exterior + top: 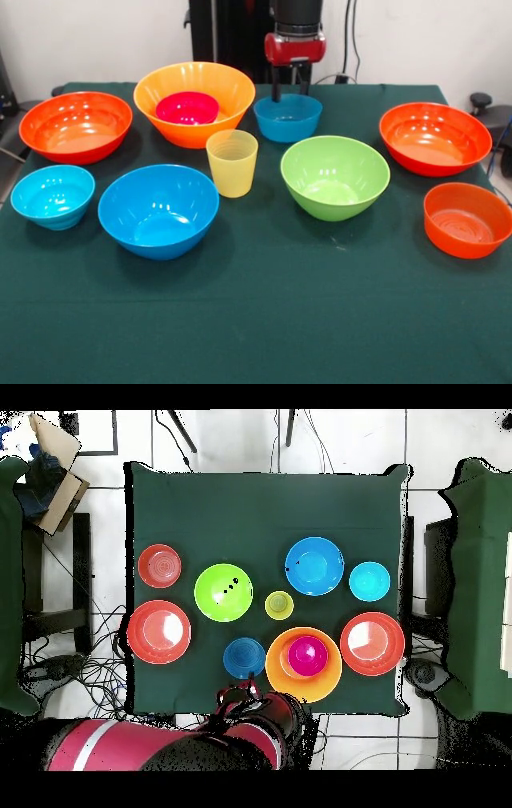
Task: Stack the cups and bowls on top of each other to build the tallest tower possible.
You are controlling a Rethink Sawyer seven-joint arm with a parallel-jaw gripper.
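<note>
Eight bowls [159, 210] spread over the green surface [256, 320]; magenta bowl [187, 107] nested in large orange bowl [194, 102], upper centre. Yellow cup [232, 162] just below. Jaws [290, 94] spread, straddling small blue bowl's [288, 117] far rim.

Green tablecloth [264, 320]; cardboard box [55, 469]

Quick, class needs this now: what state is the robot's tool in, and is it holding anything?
Tool: open, holding nothing, its two fingers astride the far rim of the small blue bowl.
</note>
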